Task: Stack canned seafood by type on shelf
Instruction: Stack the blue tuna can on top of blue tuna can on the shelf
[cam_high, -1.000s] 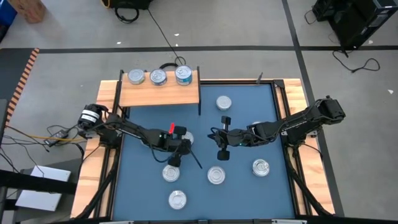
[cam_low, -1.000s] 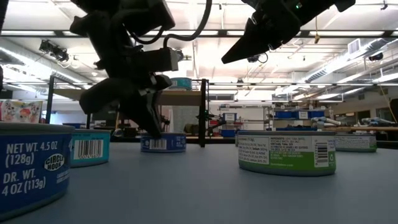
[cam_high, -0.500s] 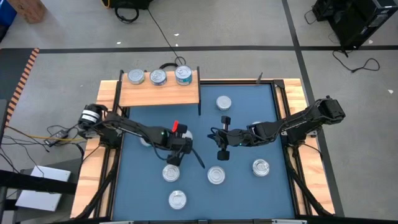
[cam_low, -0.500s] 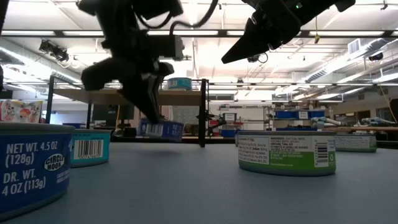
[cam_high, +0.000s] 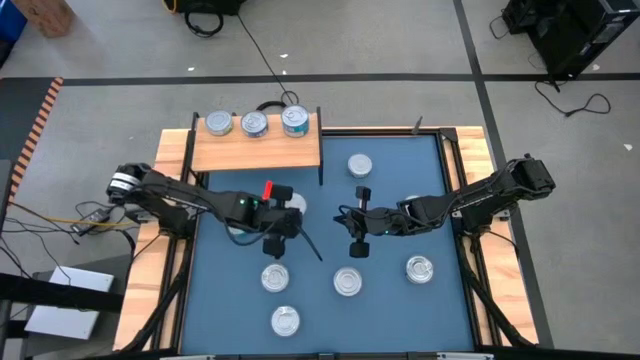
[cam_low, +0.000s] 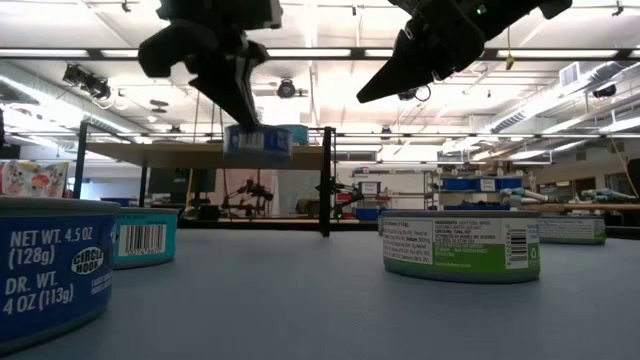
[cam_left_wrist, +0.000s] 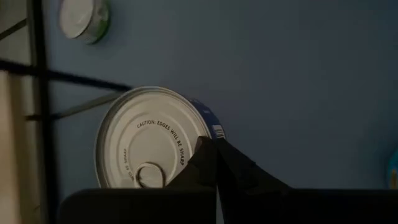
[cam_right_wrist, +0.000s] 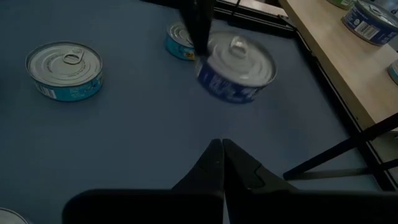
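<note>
Low view: the left gripper (cam_low: 238, 90) is seen pinching a blue-labelled tin (cam_low: 258, 142), which is now held clear of the blue tabletop (cam_low: 330, 300) at about the height of the shelf (cam_low: 180, 155); half a second ago it was barely off the surface, and a second ago it rested there. In the high view the same tin (cam_high: 289, 205) is carried just below the shelf (cam_high: 256, 150), where three tins (cam_high: 253, 123) are lined along the far edge. The lift is still under way, and what is judged to remain after it is the carry over the board's edge onto the matching tin. The right gripper (cam_high: 357, 220) is held over the table's middle, fingers pressed together on nothing. Other tins (cam_high: 347, 282) are left on the tabletop.
</note>
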